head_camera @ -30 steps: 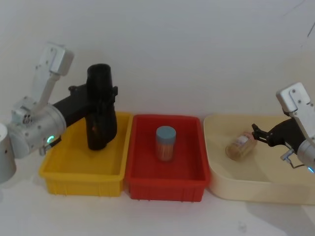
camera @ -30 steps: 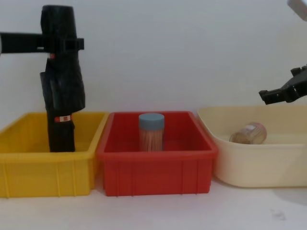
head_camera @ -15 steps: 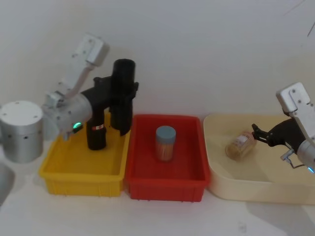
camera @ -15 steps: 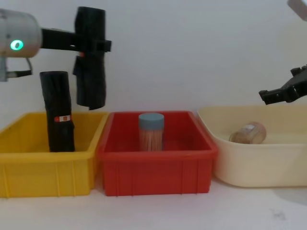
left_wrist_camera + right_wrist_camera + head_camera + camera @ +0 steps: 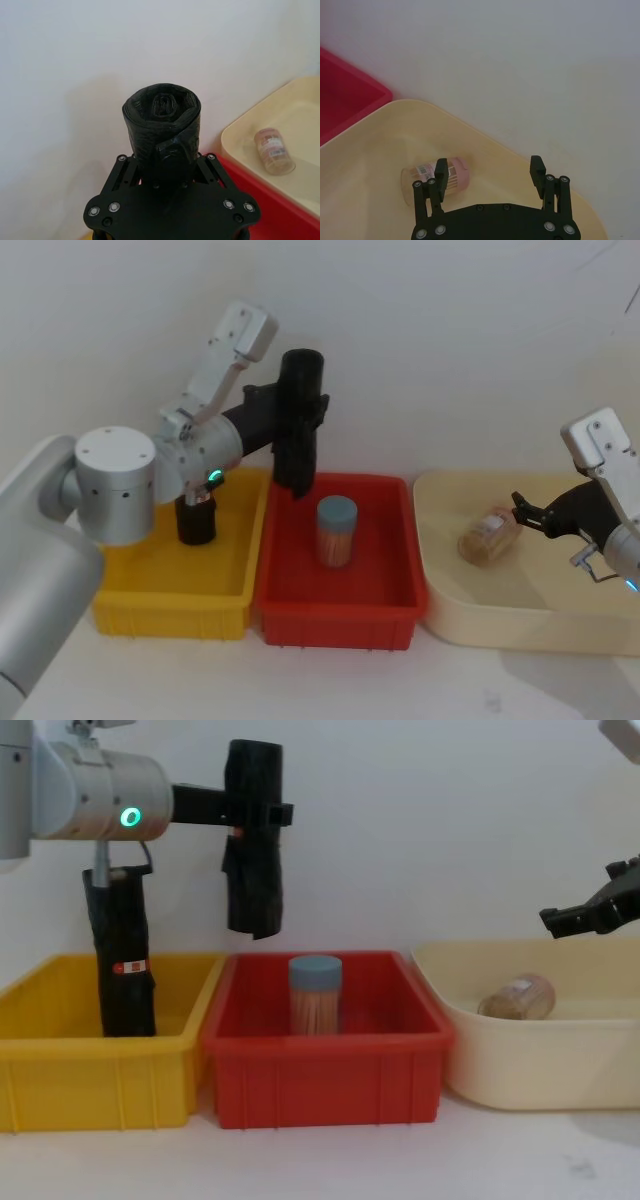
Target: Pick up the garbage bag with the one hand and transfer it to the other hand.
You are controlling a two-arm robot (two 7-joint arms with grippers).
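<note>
Black crinkled plastic, rolled into a tall cylinder, the garbage bag (image 5: 252, 850) hangs upright in the air, clenched near its upper end by the left tool (image 5: 257, 815). A finger of that tool presses on either side of the roll. The silver arm behind it carries a green ring light (image 5: 130, 817). From the chest view the bag's loose lower end is clear of every bin. It seems to sit over the back left corner of the red bin (image 5: 330, 1090), though the head view leaves it hard to say whether it is above the rim or just behind it.

A second black roll (image 5: 120, 960) with a small red label stands upright in the yellow bin (image 5: 100, 1090), well below the arm. In the red bin a clear jar (image 5: 316, 995) with a blue lid stands alone near the middle.

Over the cream tray (image 5: 540, 1070) the right tool (image 5: 488, 161) hovers, its fingers spread and grasping nothing. A pale bottle (image 5: 517, 998) lies on its side in the tray, near that tool but apart from it. All three containers sit side by side on the white tabletop (image 5: 330, 1160).
</note>
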